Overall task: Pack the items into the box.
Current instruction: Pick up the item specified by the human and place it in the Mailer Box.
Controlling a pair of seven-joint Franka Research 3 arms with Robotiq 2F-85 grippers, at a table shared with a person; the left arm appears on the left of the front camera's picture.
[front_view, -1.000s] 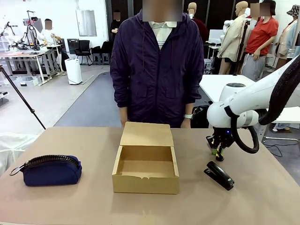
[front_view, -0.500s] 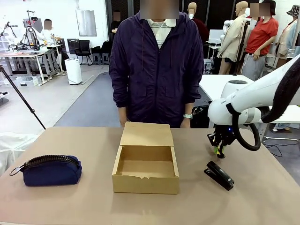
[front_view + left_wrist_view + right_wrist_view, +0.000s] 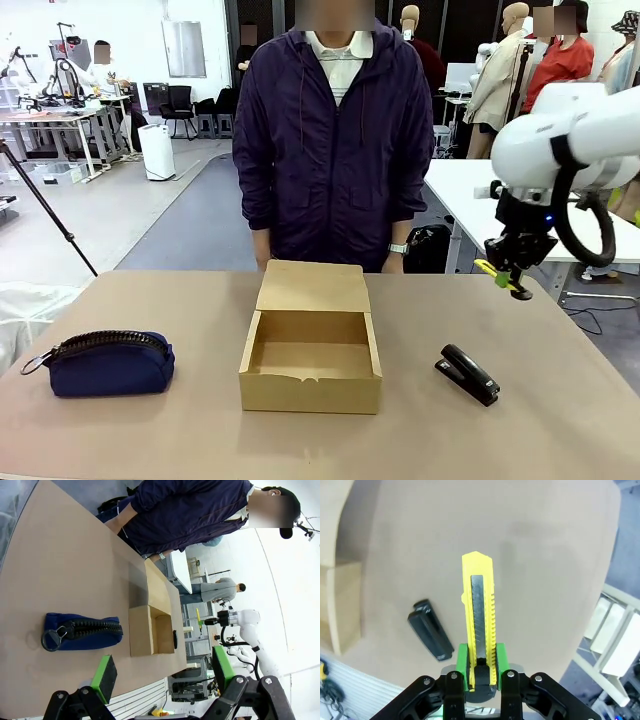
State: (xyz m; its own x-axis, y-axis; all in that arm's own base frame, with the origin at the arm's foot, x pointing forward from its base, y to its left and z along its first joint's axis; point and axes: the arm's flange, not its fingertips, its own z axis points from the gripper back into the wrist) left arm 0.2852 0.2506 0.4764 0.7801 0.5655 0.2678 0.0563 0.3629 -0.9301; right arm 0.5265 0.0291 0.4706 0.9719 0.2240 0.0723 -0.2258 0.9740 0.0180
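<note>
The open tan box (image 3: 310,385) sits mid-table with its flap lid laid back toward the person. At the table's left lies the navy pouch (image 3: 108,364), zipper on top. My right gripper (image 3: 507,275) hangs high over the table's right side, shut on a slim yellow utility knife (image 3: 497,274). The right wrist view has that knife (image 3: 479,615) standing up between the green pads (image 3: 462,666), with a corner of the box (image 3: 340,605) at the left. My left gripper (image 3: 162,672) is open in the air off to the near side, holding nothing.
A black stapler (image 3: 468,373) lies right of the box, below the right gripper; it also appears as the stapler (image 3: 430,636) under the knife. A person in a dark purple jacket (image 3: 335,150) stands at the far edge, hands down behind the box.
My right arm has risen and swung to the right with the yellow knife, from just above the table near the stapler to well above it. Box, pouch and stapler stayed put.
</note>
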